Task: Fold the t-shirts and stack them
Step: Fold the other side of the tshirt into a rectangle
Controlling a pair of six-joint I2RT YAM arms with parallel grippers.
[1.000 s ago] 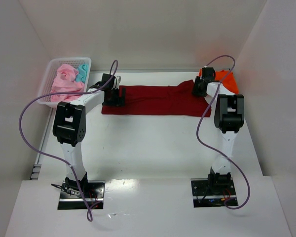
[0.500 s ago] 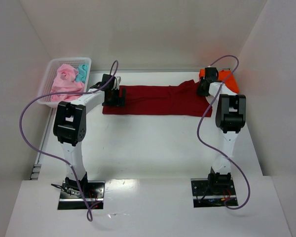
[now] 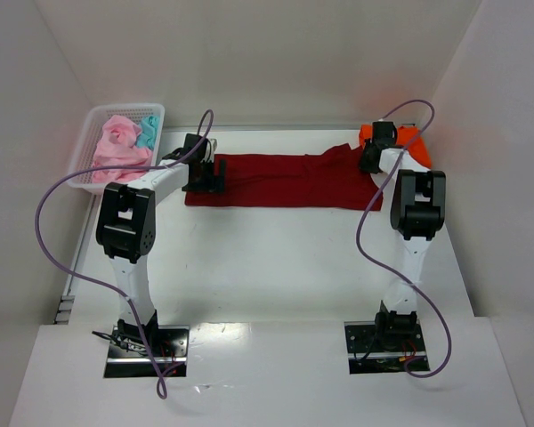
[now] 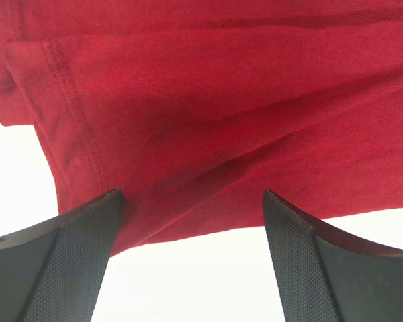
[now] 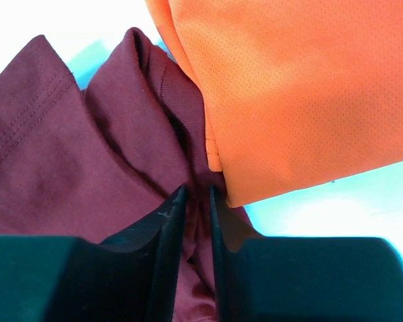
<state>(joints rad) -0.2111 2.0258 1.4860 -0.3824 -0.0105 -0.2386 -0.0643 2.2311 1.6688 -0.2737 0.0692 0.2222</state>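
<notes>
A large dark red t-shirt (image 3: pixel 285 181) lies spread flat across the back of the table. My left gripper (image 3: pixel 205 173) hovers open at its left end, and the left wrist view shows the hem (image 4: pixel 208 100) just beyond the wide-apart fingers, gripper (image 4: pixel 191 194). My right gripper (image 3: pixel 368 160) is at the shirt's right end, beside a bright orange t-shirt (image 3: pixel 409 147). In the right wrist view the jaws of the gripper (image 5: pixel 196 191) pinch a raised fold of the dark red cloth (image 5: pixel 67 154), right against the orange shirt's edge (image 5: pixel 302 87).
A white mesh basket (image 3: pixel 82 158) stands at the back left, holding pale pink t-shirts (image 3: pixel 120 142) and a teal one (image 3: pixel 148 132). White walls close in the table at the back and on both sides. Purple cables loop off both arms.
The right gripper has narrowed onto the fold of dark red cloth and shifted slightly right and back, towards the orange shirt. The left arm has not moved.
</notes>
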